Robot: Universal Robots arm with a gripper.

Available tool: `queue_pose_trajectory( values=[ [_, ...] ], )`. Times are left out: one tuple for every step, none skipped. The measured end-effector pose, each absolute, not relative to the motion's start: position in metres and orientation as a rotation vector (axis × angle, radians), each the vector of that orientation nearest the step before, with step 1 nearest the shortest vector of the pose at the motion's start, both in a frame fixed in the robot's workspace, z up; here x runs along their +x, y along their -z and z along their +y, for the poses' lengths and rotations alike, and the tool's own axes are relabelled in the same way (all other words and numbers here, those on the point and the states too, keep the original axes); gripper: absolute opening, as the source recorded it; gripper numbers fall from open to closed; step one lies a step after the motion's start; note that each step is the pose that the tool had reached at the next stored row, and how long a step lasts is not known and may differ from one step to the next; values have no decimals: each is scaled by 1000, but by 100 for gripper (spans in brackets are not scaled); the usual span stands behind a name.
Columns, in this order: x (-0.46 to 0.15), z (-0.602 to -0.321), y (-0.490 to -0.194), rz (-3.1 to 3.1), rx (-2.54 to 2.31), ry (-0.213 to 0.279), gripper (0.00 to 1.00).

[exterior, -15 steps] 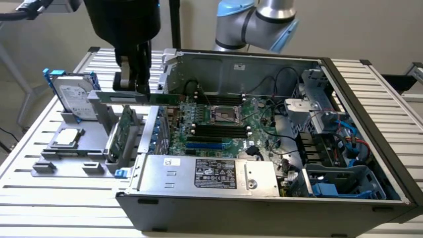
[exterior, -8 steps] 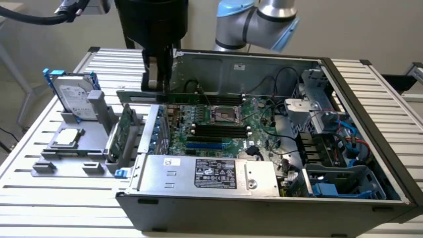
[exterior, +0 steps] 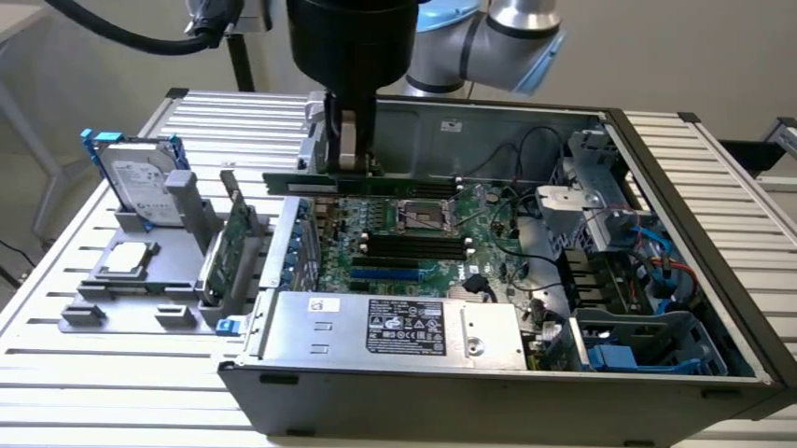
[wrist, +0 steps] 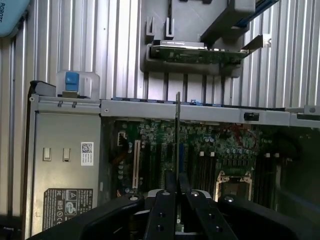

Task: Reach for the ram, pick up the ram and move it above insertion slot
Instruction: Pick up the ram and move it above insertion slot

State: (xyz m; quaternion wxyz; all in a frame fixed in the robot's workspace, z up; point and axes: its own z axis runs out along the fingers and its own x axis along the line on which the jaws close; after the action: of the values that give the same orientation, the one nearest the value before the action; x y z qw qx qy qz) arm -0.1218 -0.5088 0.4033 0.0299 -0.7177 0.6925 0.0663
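Ram (exterior: 361, 183) sits clamped in our gripper (wrist: 177, 186), over the motherboard (exterior: 412, 233). We judge lining up above the slots (exterior: 412, 247) remains.

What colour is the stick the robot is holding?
Green. The ram shows it best in the exterior view, held by the gripper.
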Motion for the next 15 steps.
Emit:
queue_pose_trajectory(
  values=[
    [-117,-508,-403,2135,-2213,-204,14],
    [-113,-508,-403,2135,-2213,-204,14],
    [-108,-506,-402,2135,-2213,-204,14],
    [-104,-505,-402,2135,-2213,-204,14],
    [-100,-503,-401,2135,-2213,-204,14],
    [-96,-500,-400,2135,-2213,-204,14],
    [-93,-497,-400,2136,-2213,-204,14],
    [-90,-494,-399,2136,-2214,-203,14],
    [-87,-491,-398,2136,-2214,-203,14],
    [-85,-487,-398,2137,-2214,-202,14],
    [-83,-483,-397,2137,-2215,-201,14],
    [-81,-480,-397,2138,-2215,-200,14],
    [-79,-476,-396,2138,-2216,-199,14],
    [-77,-471,-396,2139,-2216,-198,14],
    [-75,-467,-395,2140,-2217,-196,14]
  ],
)
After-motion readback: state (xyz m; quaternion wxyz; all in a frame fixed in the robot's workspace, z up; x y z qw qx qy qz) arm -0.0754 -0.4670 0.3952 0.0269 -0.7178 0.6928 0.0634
